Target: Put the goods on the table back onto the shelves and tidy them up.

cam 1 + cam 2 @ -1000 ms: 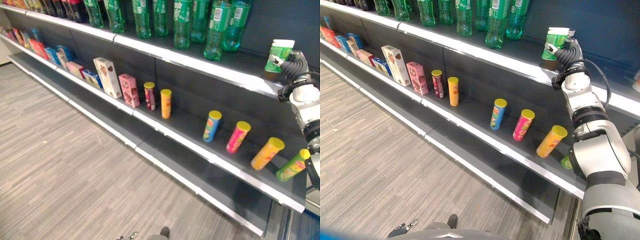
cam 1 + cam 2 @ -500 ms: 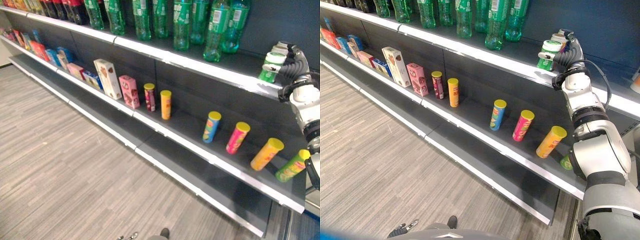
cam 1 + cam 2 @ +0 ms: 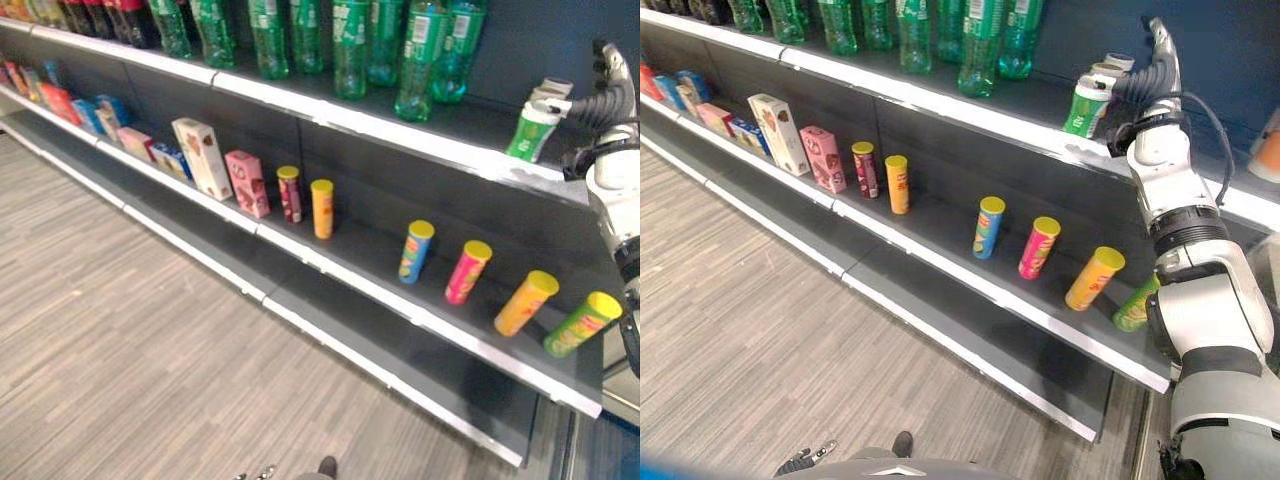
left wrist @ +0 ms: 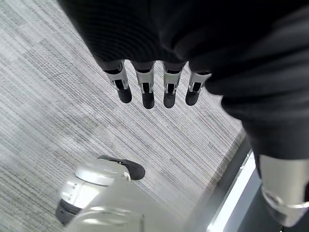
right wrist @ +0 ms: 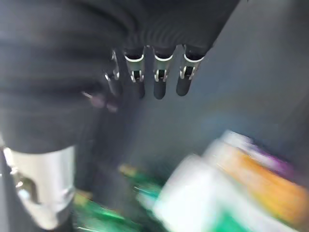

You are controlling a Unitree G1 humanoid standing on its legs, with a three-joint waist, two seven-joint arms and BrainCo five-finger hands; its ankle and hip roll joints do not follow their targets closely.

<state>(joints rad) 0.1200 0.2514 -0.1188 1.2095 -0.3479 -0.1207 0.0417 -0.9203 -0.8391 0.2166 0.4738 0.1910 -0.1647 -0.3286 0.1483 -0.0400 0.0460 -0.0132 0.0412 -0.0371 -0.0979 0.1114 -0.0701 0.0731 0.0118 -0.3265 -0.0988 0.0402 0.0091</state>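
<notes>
A green and white cup (image 3: 530, 125) stands on the top shelf (image 3: 430, 142), right of the green bottles, also seen as the cup (image 3: 1087, 100). My right hand (image 3: 1157, 52) is lifted just to the right of the cup, apart from it. In the right wrist view its fingers (image 5: 159, 79) are straight and hold nothing, with the cup (image 5: 227, 193) blurred beyond them. My left hand (image 4: 145, 89) hangs open over the grey floor.
Green bottles (image 3: 420, 50) line the top shelf. On the middle shelf (image 3: 350, 270) stand several crisp tubes (image 3: 416, 250) and, further left, snack boxes (image 3: 200, 155). The bottom shelf (image 3: 360, 330) runs along the wood-look floor (image 3: 120, 340).
My right hand has let go of the green and white cup on the top shelf and risen away from it. The camera has shifted slightly.
</notes>
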